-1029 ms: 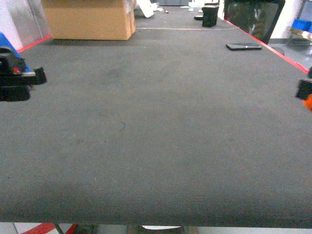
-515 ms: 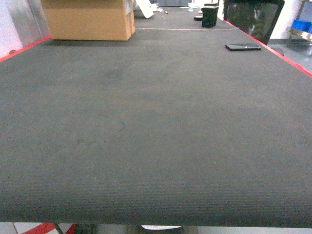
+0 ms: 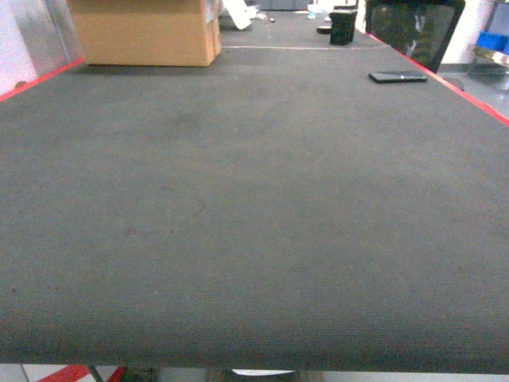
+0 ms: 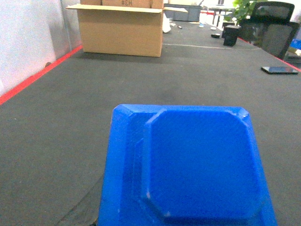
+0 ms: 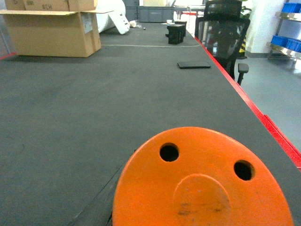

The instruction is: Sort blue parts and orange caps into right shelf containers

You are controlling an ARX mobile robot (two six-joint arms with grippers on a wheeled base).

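Note:
A blue part (image 4: 188,165) with a raised octagonal face fills the lower half of the left wrist view, held above the dark table; my left gripper is shut on it, its fingers hidden behind it. An orange cap (image 5: 202,183), a round disc with two holes, fills the bottom of the right wrist view, and my right gripper is shut on it with its fingers hidden. Neither gripper shows in the head view. Blue right shelf containers (image 5: 288,42) sit on a metal shelf beyond the table's right side, also glimpsed in the head view as crates (image 3: 493,40).
The dark felt table (image 3: 254,199) has a red edge (image 3: 477,99) along its right side. An open cardboard box (image 3: 147,32) stands at the far left. A black phone (image 3: 398,76), a small black box (image 3: 343,26) and an office chair (image 3: 413,28) are at the far right.
One second ago both grippers showed at the left and right edges of the head view, carrying blue and orange pieces. Both have since drawn out of that view.

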